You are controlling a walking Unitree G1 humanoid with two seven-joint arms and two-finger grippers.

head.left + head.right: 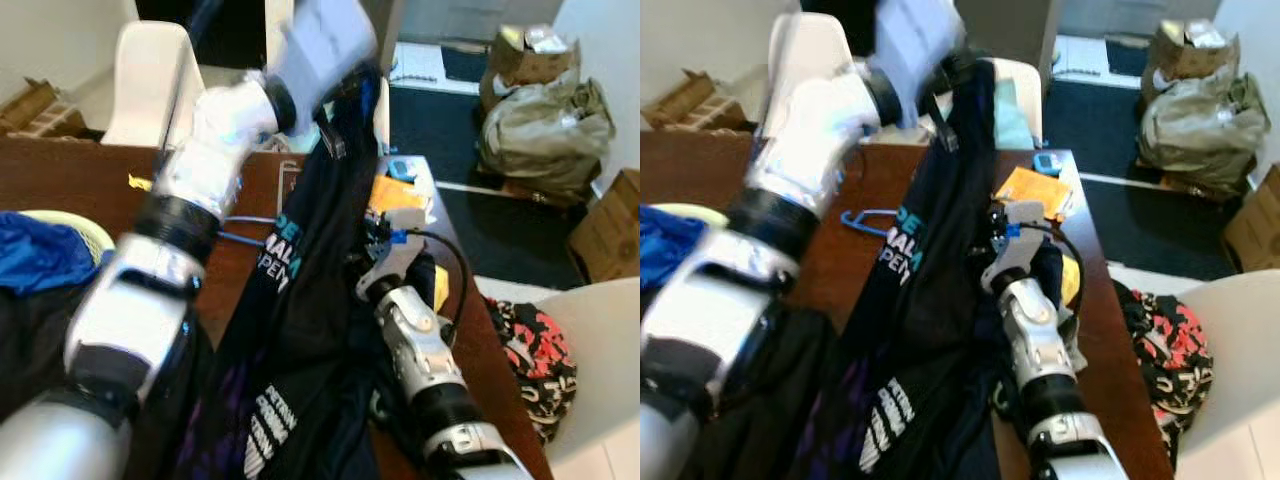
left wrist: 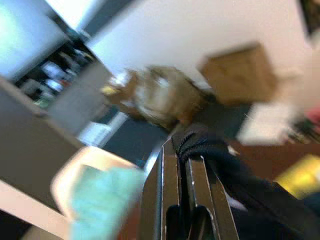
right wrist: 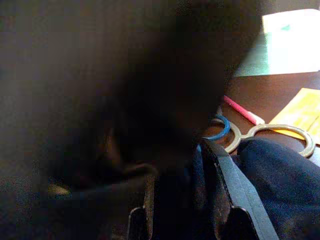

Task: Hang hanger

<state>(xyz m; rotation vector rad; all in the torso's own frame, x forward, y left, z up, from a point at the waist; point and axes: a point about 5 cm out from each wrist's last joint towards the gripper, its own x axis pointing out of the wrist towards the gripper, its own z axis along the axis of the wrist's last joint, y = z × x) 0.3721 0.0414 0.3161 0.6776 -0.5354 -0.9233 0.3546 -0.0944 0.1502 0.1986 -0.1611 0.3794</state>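
Note:
A black jersey (image 1: 320, 230) with white lettering hangs stretched from its collar down to the brown table (image 1: 60, 180). My left gripper (image 2: 181, 145) is raised at the top of it, near the collar, and is shut on a fold of the black cloth. My right gripper (image 1: 1000, 228) presses into the jersey's right side at mid height, with dark cloth around it. A thin blue hanger (image 1: 862, 222) lies flat on the table to the left of the jersey, partly behind my left arm.
An orange paper (image 1: 1032, 187) lies on the table's far right part. Blue cloth (image 1: 40, 250) is heaped at the left. A white chair (image 1: 150, 80) stands behind the table. An olive bag (image 1: 545, 125) and a cardboard box (image 1: 610, 235) sit on the floor at right.

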